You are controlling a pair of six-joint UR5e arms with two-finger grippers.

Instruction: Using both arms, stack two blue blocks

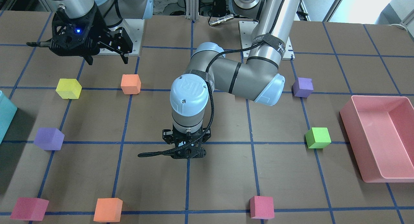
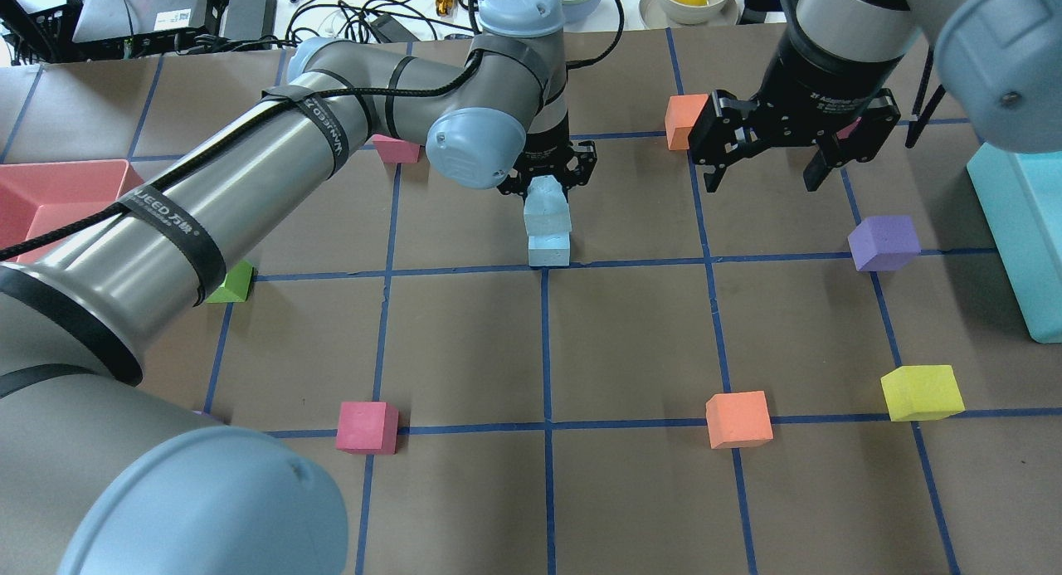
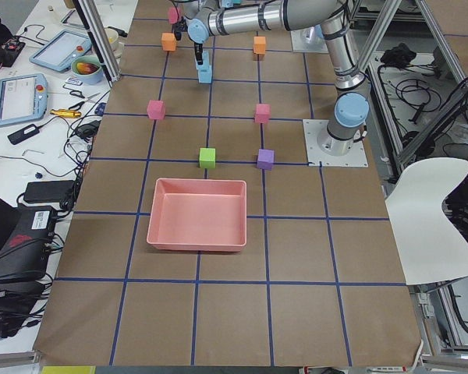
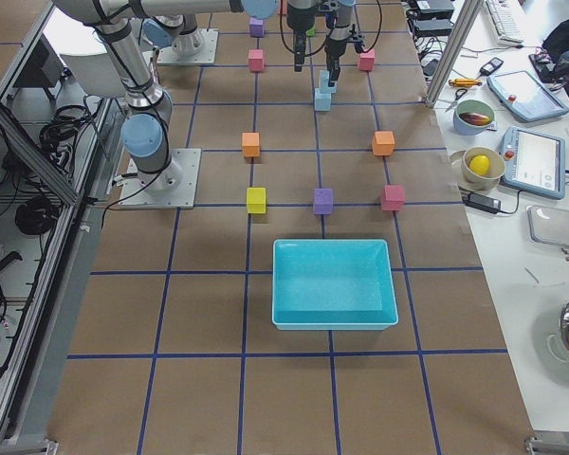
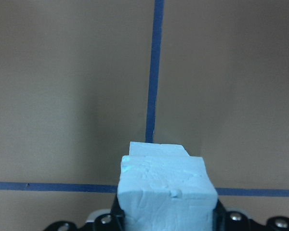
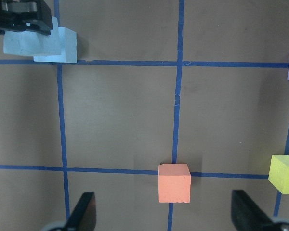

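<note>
We see the left gripper (image 2: 547, 185) squeezing one blue block (image 2: 546, 206) near the top middle of the overhead view. It is right over the other blue block (image 2: 549, 250), which lies on the table (image 2: 630, 343) by a blue line (image 2: 630, 264). We cannot tell if the two blocks touch. The right gripper (image 2: 763, 181), at the upper right, hangs with its fingers wide apart.

- Front view: upper blue block (image 2: 547, 206) and lower blue block (image 2: 548, 250) are both hidden behind the left arm (image 1: 189, 102).
- Overhead: green cube (image 2: 235, 285) is half covered by the left arm.
</note>
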